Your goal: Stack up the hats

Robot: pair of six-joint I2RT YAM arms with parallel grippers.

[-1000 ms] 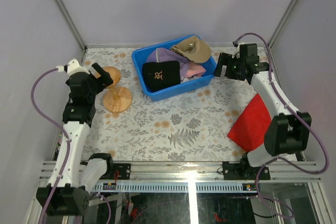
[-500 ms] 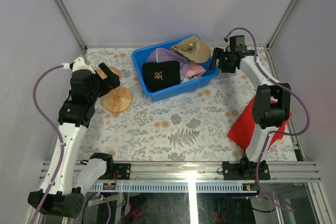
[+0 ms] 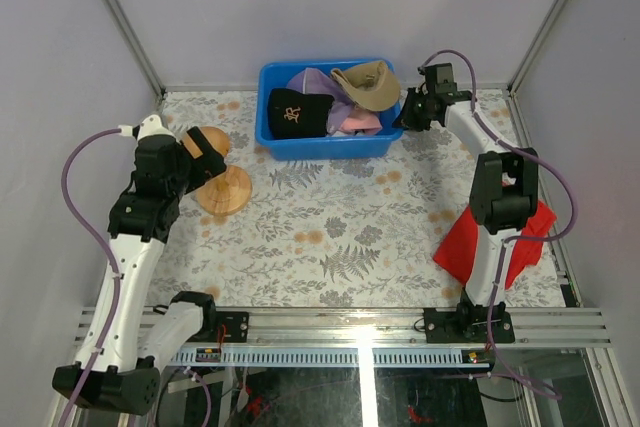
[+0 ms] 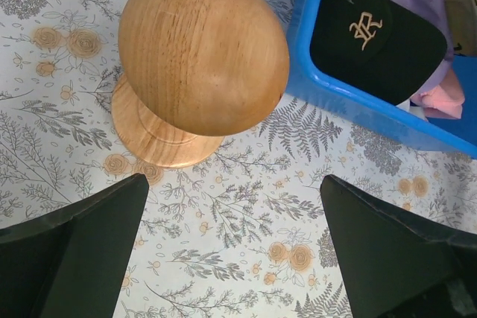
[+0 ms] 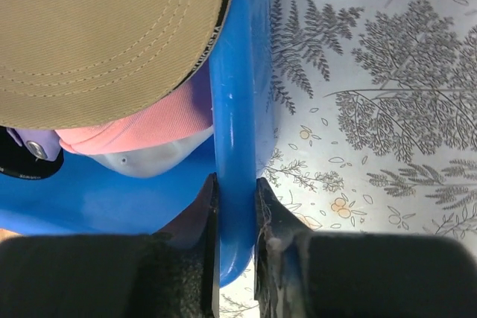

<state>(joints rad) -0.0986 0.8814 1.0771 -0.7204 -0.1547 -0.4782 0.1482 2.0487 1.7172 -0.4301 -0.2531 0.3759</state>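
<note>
The right gripper (image 5: 235, 191) is clamped on the blue bin (image 5: 237, 109). In the right wrist view one finger sits inside the wall and one outside, with the rim pinched tight between them at lower centre. So this looks like bin handling rather than hat handling, and stacking proper hasn't begun.

All the hats are piled in that bin at the top centre of the overhead view. The tan cap (image 3: 368, 84) rides highest at the bin's right end, its stitched brim hanging over the rim near the gripper. The black cap (image 3: 292, 113) shows its gold logo at the left end. The lavender cap (image 3: 315, 82) is bunched along the back wall. The pink cap (image 3: 355, 122) is wedged low toward the front right. Under the pink one, the right wrist view catches a sliver of pale fabric, probably the white cap (image 5: 160, 158), though most of it is buried. The whole pile is soft and crumpled, with the caps overlapping.

On the left side of the overhead view, the left gripper (image 4: 235, 258) hovers with its jaws spread wide and nothing between them. It looks down on a wooden dome (image 4: 203, 50) standing on the floral table (image 3: 330, 237). A red cloth (image 3: 490, 232) lies at the right edge, well away from the bin.

For the next move, I'd say the right arm has to let go of the rim before reaching for a cap. The tan one looks the easiest to reach. A pinch on its stiff brim should hold better than one on the floppy crown.
</note>
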